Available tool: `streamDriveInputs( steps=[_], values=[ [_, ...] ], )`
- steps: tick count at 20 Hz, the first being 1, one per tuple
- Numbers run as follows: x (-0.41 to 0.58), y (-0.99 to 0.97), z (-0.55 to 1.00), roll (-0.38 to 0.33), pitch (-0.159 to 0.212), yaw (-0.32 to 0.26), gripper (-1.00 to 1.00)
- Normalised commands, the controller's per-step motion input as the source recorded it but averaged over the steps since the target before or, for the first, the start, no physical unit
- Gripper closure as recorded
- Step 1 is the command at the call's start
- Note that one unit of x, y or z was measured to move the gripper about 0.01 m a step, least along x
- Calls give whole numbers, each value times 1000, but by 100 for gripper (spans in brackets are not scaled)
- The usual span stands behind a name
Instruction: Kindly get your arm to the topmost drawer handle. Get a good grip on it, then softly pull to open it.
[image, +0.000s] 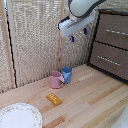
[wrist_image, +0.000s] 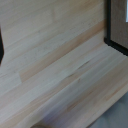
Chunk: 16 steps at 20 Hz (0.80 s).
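Observation:
In the exterior view my white arm (image: 82, 7) hangs at the top. Its gripper (image: 78, 35) points down, the blue-tipped fingers (image: 72, 38) spread apart with nothing between them. It is high above the table and off to the exterior view's left of the dark brown cabinet. The upper drawer (image: 114, 27) carries a slim silvery handle (image: 116, 32). A lower drawer (image: 106, 62) has its own bar handle (image: 107, 58). Both drawers look shut. The wrist view shows the wooden tabletop (wrist_image: 55, 75) and a dark cabinet corner (wrist_image: 116, 30), with a bit of a finger at the edge and part of a bright handle at the top right.
A pink mug (image: 55, 79) and a blue cup (image: 67, 74) stand together mid-table below the gripper. A yellow block (image: 54, 98) lies nearer the front. A white patterned plate (image: 19, 116) sits at the front left. A reed screen (image: 35, 35) backs the table.

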Motion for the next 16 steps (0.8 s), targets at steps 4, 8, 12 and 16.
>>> streamDriveInputs(
  steps=[4,8,12,16],
  values=[
    [44,-163,8,-375,45,0,-100],
    [-39,-98,0,-375,46,28,-100],
    [-187,-61,0,-375,50,74,-100],
    [-296,-39,-1,-375,46,137,-100]
  ],
)
